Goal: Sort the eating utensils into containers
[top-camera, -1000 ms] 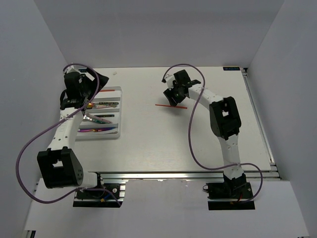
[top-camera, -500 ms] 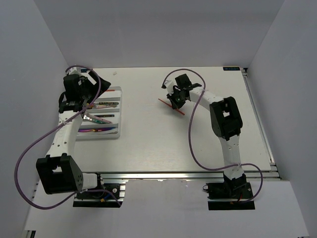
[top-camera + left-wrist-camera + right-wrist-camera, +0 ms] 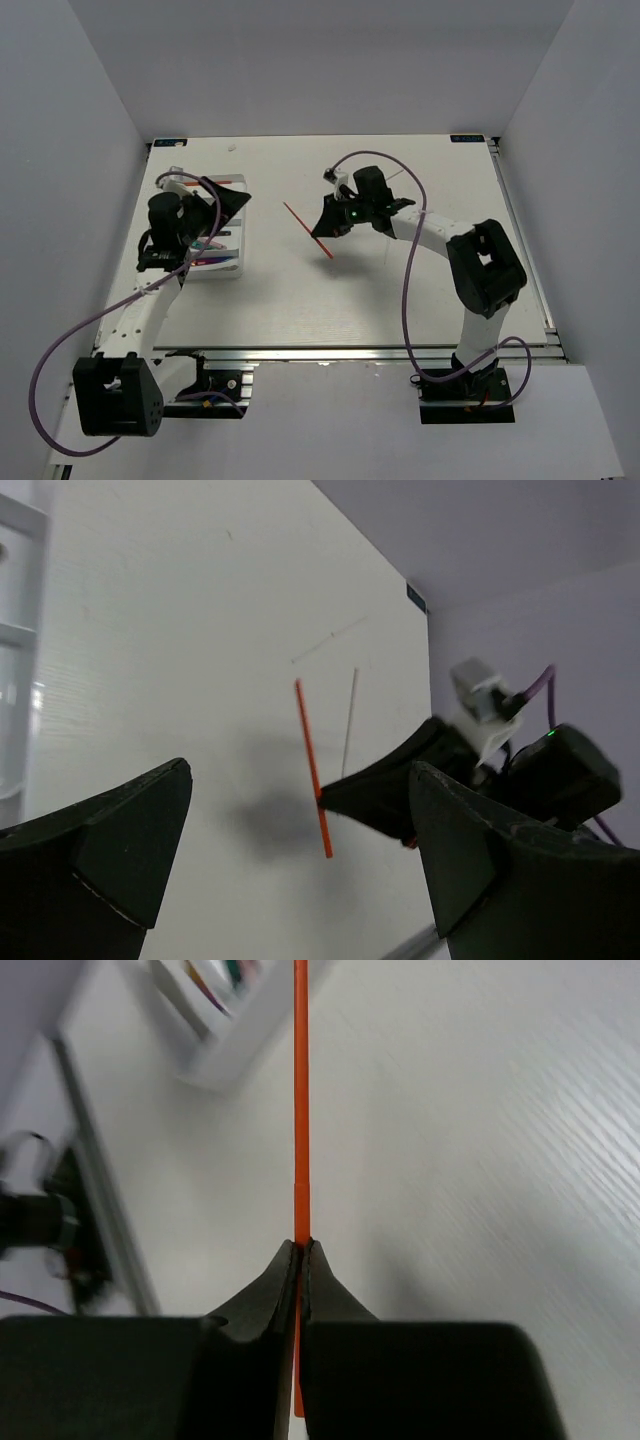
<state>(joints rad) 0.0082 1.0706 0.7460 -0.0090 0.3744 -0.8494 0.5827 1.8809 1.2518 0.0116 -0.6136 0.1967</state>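
Note:
A thin red stick (image 3: 300, 220) is pinched between the tips of my right gripper (image 3: 326, 222), which is shut on it above the middle of the table. In the right wrist view the red stick (image 3: 301, 1110) runs straight up from the shut right gripper (image 3: 301, 1246). The left wrist view shows the red stick (image 3: 308, 740) hanging over its shadow. The white tray (image 3: 240, 250) lies at the left with several utensils (image 3: 207, 262) in it. My left gripper (image 3: 225, 200) hovers open over the tray's right side, holding nothing. A clear stick (image 3: 348, 720) lies on the table behind the red one.
The tray (image 3: 215, 1020) shows at the top left of the right wrist view, beyond the stick's far end. The aluminium rail (image 3: 350, 352) runs along the near table edge. Grey walls stand on the left, right and back.
My right gripper shut on the red stick, lifted it off the table and turned it toward the tray. My left arm drew back toward the near side, its gripper now over the tray's right edge.

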